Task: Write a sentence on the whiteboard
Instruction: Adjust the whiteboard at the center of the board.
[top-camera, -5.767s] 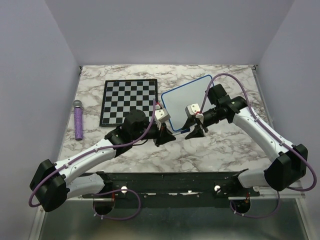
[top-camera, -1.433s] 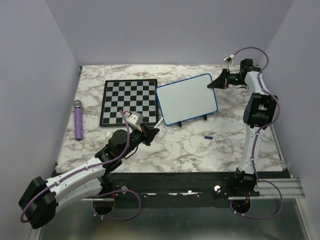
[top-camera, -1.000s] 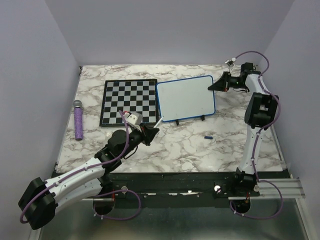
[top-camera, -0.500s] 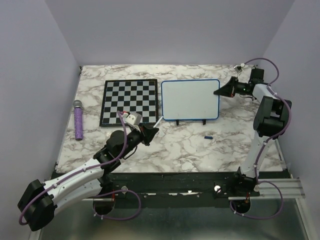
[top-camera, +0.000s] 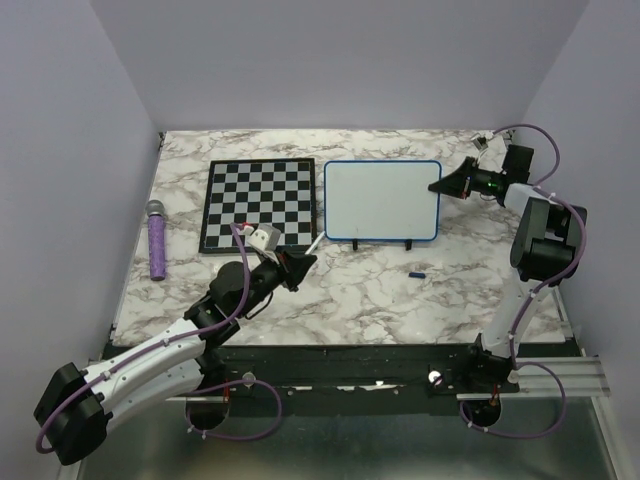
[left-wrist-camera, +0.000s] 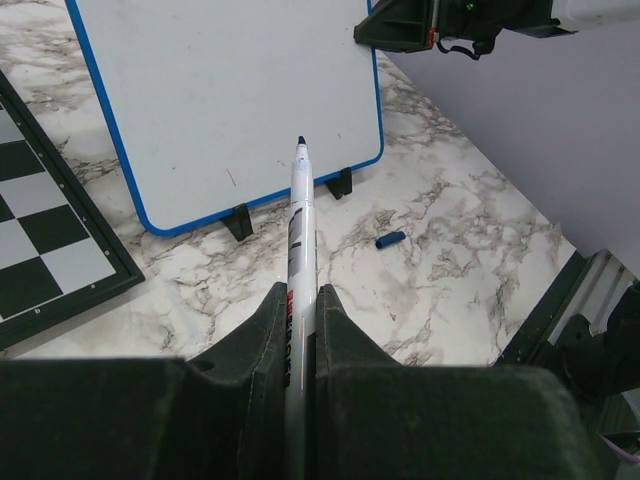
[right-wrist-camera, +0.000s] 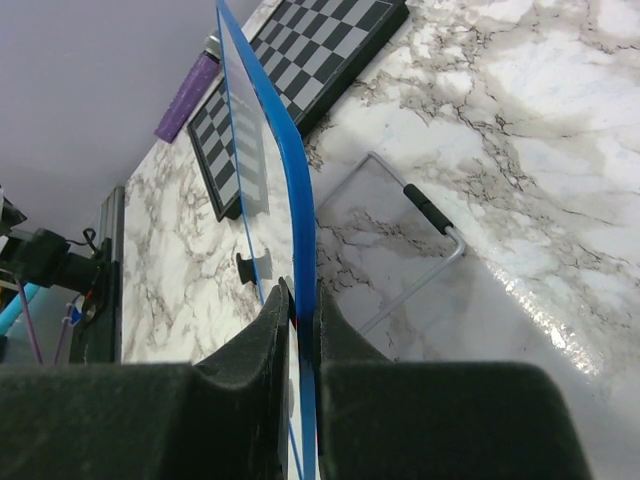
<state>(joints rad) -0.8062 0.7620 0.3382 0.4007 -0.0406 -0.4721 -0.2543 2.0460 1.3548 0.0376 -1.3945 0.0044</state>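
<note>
Left end effector (left-wrist-camera: 298, 305) pinches a white marker (left-wrist-camera: 300, 210), tip bare and aimed toward the whiteboard (top-camera: 380, 200), which stands propped on its feet toward the far side of the bench (top-camera: 380, 300), just right of the chessboard (top-camera: 260, 203); right end effector (top-camera: 441, 186) clamps its right edge.

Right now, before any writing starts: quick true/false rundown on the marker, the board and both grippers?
1. The left gripper holds an uncapped marker. True.
2. Words are written on the whiteboard. False: the whiteboard shows no words.
3. The right gripper is open and clear of the board. False: the right gripper is shut on the whiteboard's right edge.
4. A small blue cap lies on the table in front of the whiteboard. True.
5. The chessboard sits right of the whiteboard. False: the chessboard is on its left in the top view.
</note>
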